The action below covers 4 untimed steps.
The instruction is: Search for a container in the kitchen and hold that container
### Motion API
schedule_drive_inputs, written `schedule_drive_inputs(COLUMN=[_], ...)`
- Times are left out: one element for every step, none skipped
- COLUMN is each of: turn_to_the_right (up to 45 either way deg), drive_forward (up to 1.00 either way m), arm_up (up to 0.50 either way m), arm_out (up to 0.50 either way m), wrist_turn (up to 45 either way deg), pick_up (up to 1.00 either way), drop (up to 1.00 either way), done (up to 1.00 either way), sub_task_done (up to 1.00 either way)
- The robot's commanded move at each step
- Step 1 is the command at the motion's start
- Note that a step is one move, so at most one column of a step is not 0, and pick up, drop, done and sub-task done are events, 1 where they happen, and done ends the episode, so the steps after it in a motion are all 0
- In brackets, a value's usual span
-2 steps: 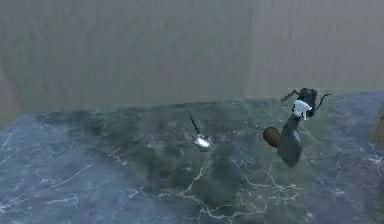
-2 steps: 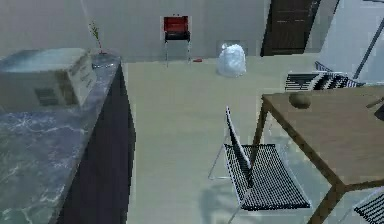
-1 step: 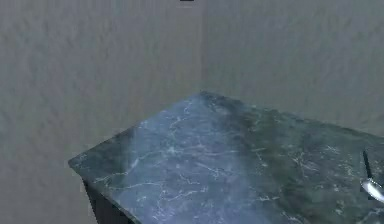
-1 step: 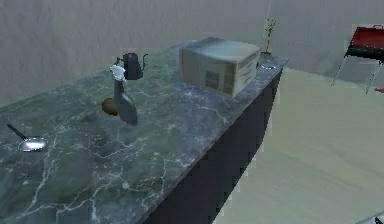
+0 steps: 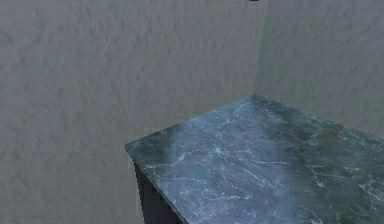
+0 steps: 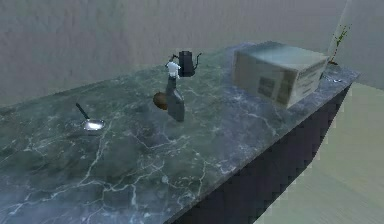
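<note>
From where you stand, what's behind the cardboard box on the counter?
A thin plant stands beyond the cardboard box, near the far end of the counter. The counter surface directly behind the box is covered by it, so anything low there is hidden.

Worktop (image 6: 120, 150) is dark green-grey marble with thin white veins running all over it. The front panel (image 6: 290, 150) under it is near black. Walls (image 5: 100, 70) are plain grey, kinda mottled. Box (image 6: 280, 72) is tan cardboard, kettle (image 6: 187, 62) black, spoon (image 6: 90, 122) silvery, little round thing (image 6: 160, 100) brown. Plant (image 6: 341, 40) has green leaves. Floor (image 6: 350, 170) is pale beige. Spray bottle looks grey, topped by a white spray head.
</note>
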Motion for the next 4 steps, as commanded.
schedule_drive_inputs(turn_to_the_right=[0.0, 0.0, 0.0, 0.0], drive_forward=[0.00, 0.00, 0.00, 0.00], arm_up=[0.50, 0.38, 0.00, 0.00], arm_out=[0.00, 0.00, 0.34, 0.00], wrist_turn=[0.0, 0.0, 0.0, 45.0], pick_up=[0.00, 0.00, 0.00, 0.00], drop=[0.00, 0.00, 0.00, 0.00], done=[0.00, 0.00, 0.00, 0.00], sub_task_done=[0.00, 0.00, 0.00, 0.00])
